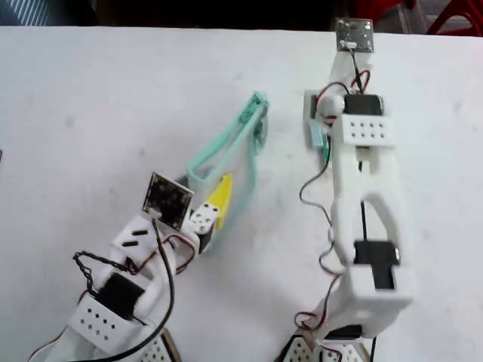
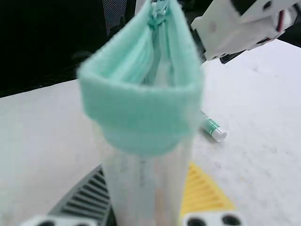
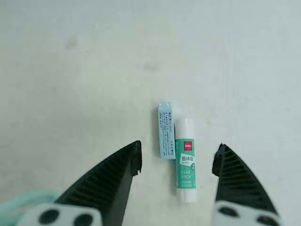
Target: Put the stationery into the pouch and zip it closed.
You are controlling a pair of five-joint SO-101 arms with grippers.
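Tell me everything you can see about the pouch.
The pouch has a soft mint-green fabric band around its mouth and a clear, plastic-looking body. Its mouth gapes open, with the zipper at the far end. The left gripper is shut on the clear body at the near end, one finger on each side, and the pouch stretches away from it over the white table.

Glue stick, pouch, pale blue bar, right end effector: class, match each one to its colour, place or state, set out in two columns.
1 glue stick
2 pouch
3 pale blue bar
4 right end effector

A mint green, gripped in the left end effector
B open above the table
C white and green, lying on the table
D lying alongside the glue stick

Pairs: 1-C, 2-A, 3-D, 4-B
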